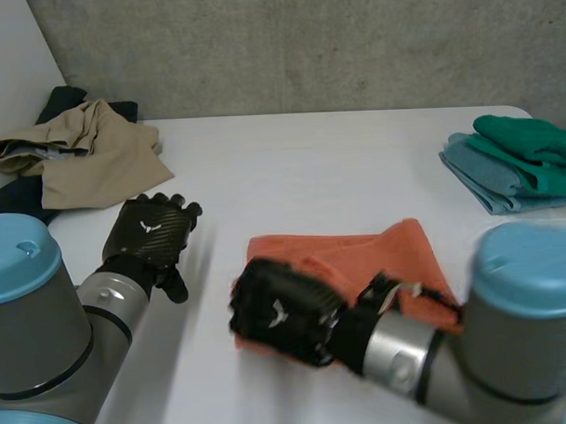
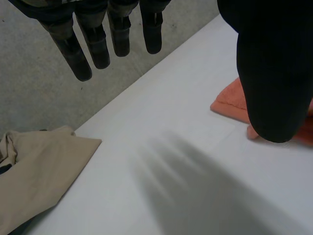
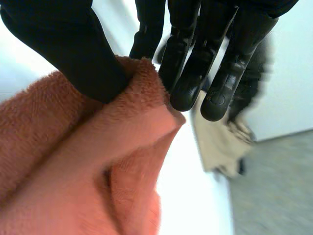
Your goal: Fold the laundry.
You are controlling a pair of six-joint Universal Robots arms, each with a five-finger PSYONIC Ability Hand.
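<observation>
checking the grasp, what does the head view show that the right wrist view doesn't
Head view, not the wrist view: the teal stack, and the left hand open above the table. Wrist view, not the head view: the right hand pinching the towel at its edge between thumb and fingers. Both: the towel, the right hand and the beige clothes.
</observation>
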